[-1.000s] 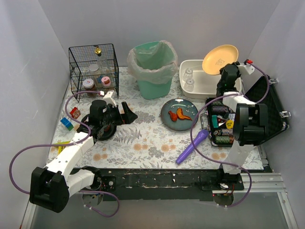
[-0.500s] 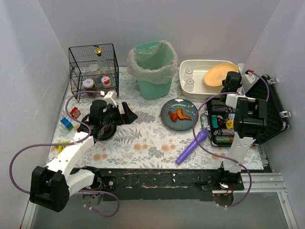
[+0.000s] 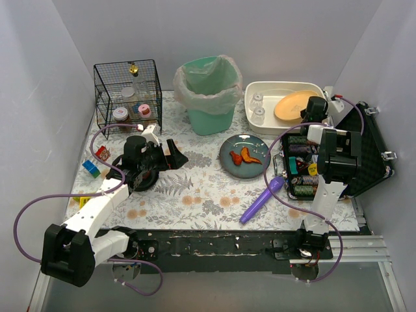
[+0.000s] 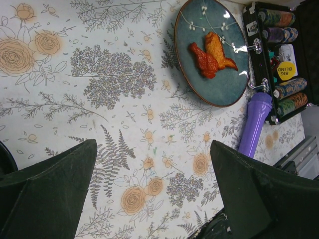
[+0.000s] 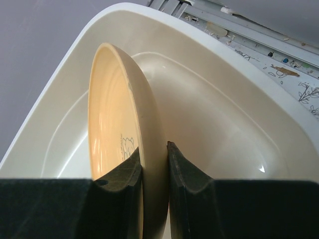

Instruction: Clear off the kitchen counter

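The kitchen counter (image 3: 195,188) is a tabletop under a fern-and-flower cloth. My right gripper (image 3: 316,107) is shut on the rim of a peach-yellow plate (image 3: 294,104) and holds it low inside the white basin (image 3: 260,88) at the back right. In the right wrist view the plate (image 5: 114,109) sits between my fingertips (image 5: 130,167), with the basin wall (image 5: 239,99) behind. My left gripper (image 3: 174,156) is open and empty over the cloth (image 4: 124,99), left of a blue plate (image 3: 244,156) with orange food (image 4: 212,52). A purple flashlight (image 3: 262,199) lies at the front right.
A green bin with a bag (image 3: 209,94) stands at the back centre. A black wire cage (image 3: 127,94) with small jars stands back left. An open black case of poker chips (image 3: 305,170) sits at the right. Small toys (image 3: 96,162) lie at the left edge. Two glasses (image 3: 258,107) stand in the basin.
My right gripper has lowered the yellow plate from upright above the basin down into it, tilting it flatter. The left arm has not moved.
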Motion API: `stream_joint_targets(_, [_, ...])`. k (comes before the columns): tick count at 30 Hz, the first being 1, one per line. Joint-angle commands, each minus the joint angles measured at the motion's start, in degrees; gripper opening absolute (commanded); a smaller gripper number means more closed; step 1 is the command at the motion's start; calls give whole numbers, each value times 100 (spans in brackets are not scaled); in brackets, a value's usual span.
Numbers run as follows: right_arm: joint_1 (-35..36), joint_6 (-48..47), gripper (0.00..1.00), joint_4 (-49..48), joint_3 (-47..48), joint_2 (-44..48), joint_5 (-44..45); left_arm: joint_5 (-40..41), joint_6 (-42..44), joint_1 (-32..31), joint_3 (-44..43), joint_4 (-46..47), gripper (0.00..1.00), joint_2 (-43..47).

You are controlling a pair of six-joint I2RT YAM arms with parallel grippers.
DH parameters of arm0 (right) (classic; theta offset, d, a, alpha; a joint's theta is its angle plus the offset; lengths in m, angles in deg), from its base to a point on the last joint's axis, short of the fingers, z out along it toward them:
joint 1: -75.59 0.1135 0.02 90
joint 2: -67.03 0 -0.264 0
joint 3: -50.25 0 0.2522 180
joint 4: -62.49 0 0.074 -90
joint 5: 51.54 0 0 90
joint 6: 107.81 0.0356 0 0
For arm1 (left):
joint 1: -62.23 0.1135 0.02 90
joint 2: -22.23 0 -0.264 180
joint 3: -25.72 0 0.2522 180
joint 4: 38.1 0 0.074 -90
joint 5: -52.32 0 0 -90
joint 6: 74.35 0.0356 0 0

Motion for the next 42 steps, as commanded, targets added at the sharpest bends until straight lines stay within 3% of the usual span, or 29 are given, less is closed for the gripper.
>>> stream_joint_targets(1, [-61,97,29,212,417,-53,69,-23,64,29,-8,71,98,4])
stream_joint_targets(7, [-96,132,52,380,488,-35,43,-40,55,38,-17,80,98,-5])
stream_joint_targets(8, [-105,133,60,424,497,-35,17,-49,55,29,-17,80,98,-23])
stream_joint_targets(12, [-114,63,70,591,558,-9,-18,-58,64,38,-26,80,98,-32])
stream_joint_targets(32, [-114,-1142,79,1752,858,544,931,-67,37,38,1,45,98,83])
stream_joint_targets(37, [-123,-1317,79,1760,664,896,878,-67,46,38,-8,-7,98,83])
stream_joint_targets(42, [-114,-872,78,2619,638,1580,467,-93,37,47,-8,-8,98,30])
